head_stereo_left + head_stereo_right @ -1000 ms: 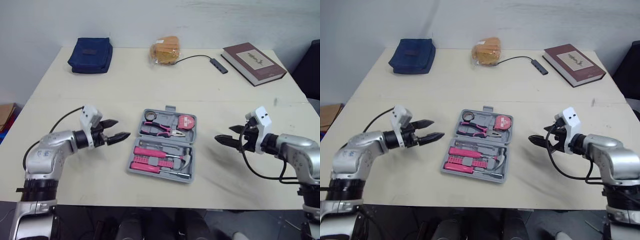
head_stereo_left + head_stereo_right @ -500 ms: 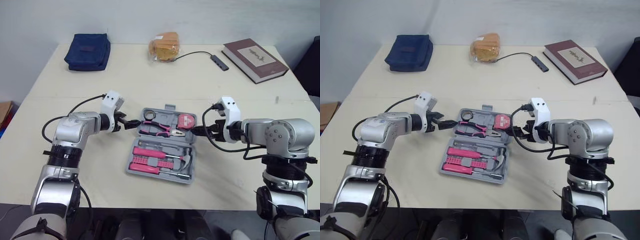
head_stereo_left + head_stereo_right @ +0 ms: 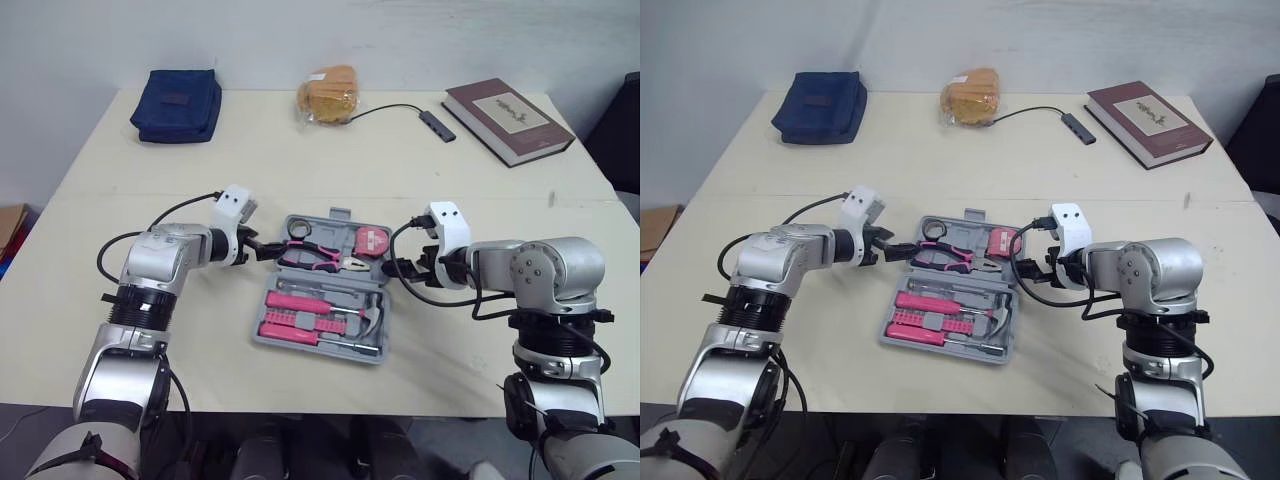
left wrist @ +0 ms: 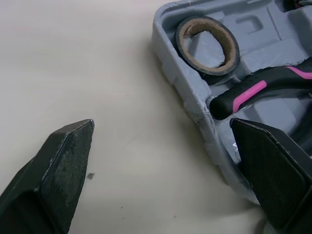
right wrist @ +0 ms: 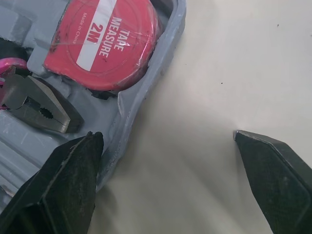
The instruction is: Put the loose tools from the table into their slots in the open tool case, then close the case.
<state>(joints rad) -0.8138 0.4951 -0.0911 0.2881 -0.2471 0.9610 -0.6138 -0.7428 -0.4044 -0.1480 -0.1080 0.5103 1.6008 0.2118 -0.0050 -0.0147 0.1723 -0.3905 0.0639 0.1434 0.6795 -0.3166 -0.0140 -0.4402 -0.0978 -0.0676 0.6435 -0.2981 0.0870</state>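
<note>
The tool case (image 4: 187, 97) is lying open at the table's middle. With the roll of tape (image 4: 207, 44), pliers (image 3: 322, 258) and tape measure (image 5: 100, 44) sitting in its far half, closing looks like the step in hand. The left gripper (image 3: 272, 249) is straddling the far half's left wall, jaws wide. The right gripper (image 3: 393, 268) is straddling the right wall, equally wide. Next, both probably need to pinch those walls and fold the far half over the near one.
</note>
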